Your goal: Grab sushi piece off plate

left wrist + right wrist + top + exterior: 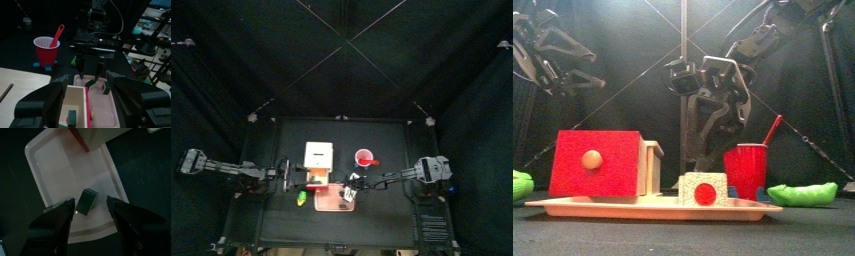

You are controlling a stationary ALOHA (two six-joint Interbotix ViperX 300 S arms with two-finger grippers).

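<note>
While the right pincer [90, 210] hangs over the plate [60, 173] with both jaws spread wide and nothing between them, the sushi piece [87, 199] sits just below, on the plate's bare pink floor near one short rim, apart from the box [604, 163] w/ the red face that takes up the plate's other end. From the front it's a small pale block w/ a red round face [703, 188]; from above, a dark-wrapped narrow side. Looks like a toy: prob. light, stiff, smooth-sided, so it could skid on the slick plate or tip if one jaw hits first. Best hold, I'd say: jaws down either side of the narrow width, pads on the two flat long faces, low on the body, squeeze gently. Left pincer [87, 107] waits over the box end, jaws apart, empty. The red cup [748, 170] stands behind on the counter [807, 225], clear of it.
</note>
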